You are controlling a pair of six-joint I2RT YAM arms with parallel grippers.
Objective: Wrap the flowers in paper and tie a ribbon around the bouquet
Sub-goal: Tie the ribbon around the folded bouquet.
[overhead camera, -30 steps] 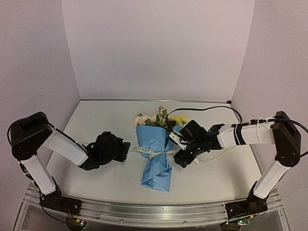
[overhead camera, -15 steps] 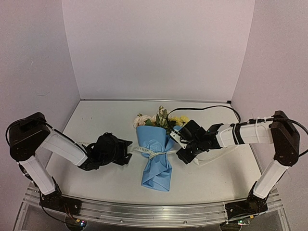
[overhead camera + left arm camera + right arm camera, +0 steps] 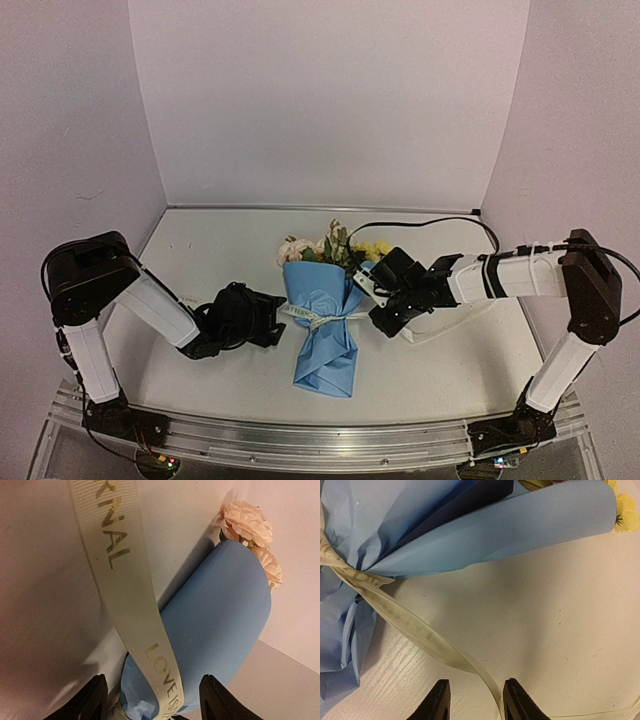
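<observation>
Right now the bouquet lies mid-frame in the top view on the pale surface, flowers toward the upper edge, blue paper pinched at the waist by the ribbon. Left end effector sits just beside the cone's left flank, fingers apart, the lettered ribbon running loose between them. Right end effector is near the right flank, fingers narrowly apart, a ribbon tail passing between them unclamped, close to one fingertip.
</observation>
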